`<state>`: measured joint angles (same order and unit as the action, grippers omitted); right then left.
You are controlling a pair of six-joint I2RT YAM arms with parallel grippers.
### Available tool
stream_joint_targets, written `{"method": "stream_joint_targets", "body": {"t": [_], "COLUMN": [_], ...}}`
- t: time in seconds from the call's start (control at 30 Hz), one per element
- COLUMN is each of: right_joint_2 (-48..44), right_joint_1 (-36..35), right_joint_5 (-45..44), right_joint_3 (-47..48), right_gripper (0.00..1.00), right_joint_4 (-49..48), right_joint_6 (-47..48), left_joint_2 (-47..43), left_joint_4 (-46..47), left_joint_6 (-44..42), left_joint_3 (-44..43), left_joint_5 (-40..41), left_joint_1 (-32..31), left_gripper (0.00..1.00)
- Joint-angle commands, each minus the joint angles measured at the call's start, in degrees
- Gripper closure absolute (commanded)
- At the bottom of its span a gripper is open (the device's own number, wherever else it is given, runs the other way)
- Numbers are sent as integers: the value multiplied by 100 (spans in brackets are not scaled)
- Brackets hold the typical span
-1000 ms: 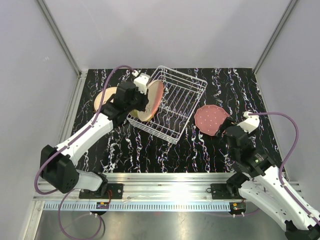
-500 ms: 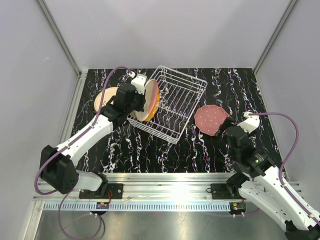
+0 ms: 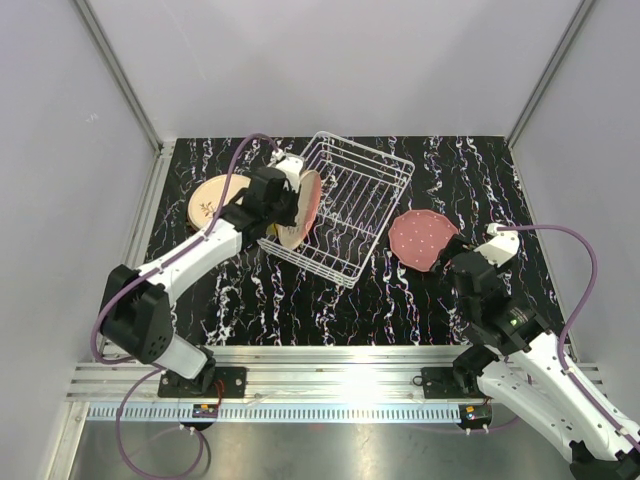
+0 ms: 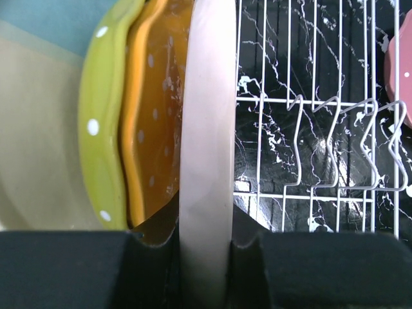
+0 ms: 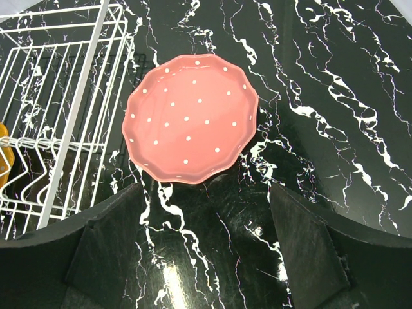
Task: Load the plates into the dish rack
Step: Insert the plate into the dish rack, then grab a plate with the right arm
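My left gripper [image 3: 288, 198] is shut on the rim of a pale pinkish-beige plate [image 4: 207, 129] and holds it on edge at the left end of the white wire dish rack [image 3: 365, 172]. In the left wrist view my gripper [image 4: 206, 225] pinches that rim. An orange plate [image 4: 154, 109], a yellow-green dotted plate [image 4: 100, 129] and a cream-blue plate [image 4: 35, 129] stand just left of it. A peach sprig plate [image 3: 210, 200] lies flat left of the rack. A pink dotted plate [image 5: 190, 119] lies flat right of the rack. My right gripper [image 5: 206, 257] is open just short of it.
Empty upright tines [image 4: 328, 148] fill the rack to the right of the held plate. The black marbled table [image 3: 300, 300] is walled in by grey panels. The rack's near corner [image 5: 71, 129] lies left of the pink plate.
My left arm has lowered the plate against the rack's left end. The peach sprig plate is now uncovered. The right arm has not moved.
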<state>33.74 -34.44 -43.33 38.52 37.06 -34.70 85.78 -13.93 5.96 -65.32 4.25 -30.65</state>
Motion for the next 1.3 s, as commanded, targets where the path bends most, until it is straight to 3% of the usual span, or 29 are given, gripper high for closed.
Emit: {"method": "stream_joint_targets", "body": {"t": [0.0, 0.13, 0.5, 0.8, 1.07, 1.27], "right_joint_2": [-7, -25, -7, 308, 1231, 2654], "right_joint_1": [33, 33, 33, 33, 42, 51], "right_joint_5": [9, 18, 35, 316, 1037, 1652], "right_joint_3": [-29, -29, -20, 85, -99, -3], "right_gripper": [13, 13, 13, 12, 14, 22], "right_joint_4": [-243, -260, -243, -217, -725, -1710], "right_joint_6": [68, 68, 60, 103, 271, 437], "left_joint_2": [-79, 44, 211, -411, -1413, -2082], "left_joint_4": [453, 400, 163, -48, 189, 479], "left_joint_6": [28, 37, 28, 37, 81, 134], "left_joint_3": [-455, -517, -666, -711, -333, 2], "left_joint_5": [-109, -135, -214, 295, 717, 726], "left_joint_1": [25, 33, 7, -2, -2, 16], "left_gripper": [86, 82, 57, 34, 22, 16]}}
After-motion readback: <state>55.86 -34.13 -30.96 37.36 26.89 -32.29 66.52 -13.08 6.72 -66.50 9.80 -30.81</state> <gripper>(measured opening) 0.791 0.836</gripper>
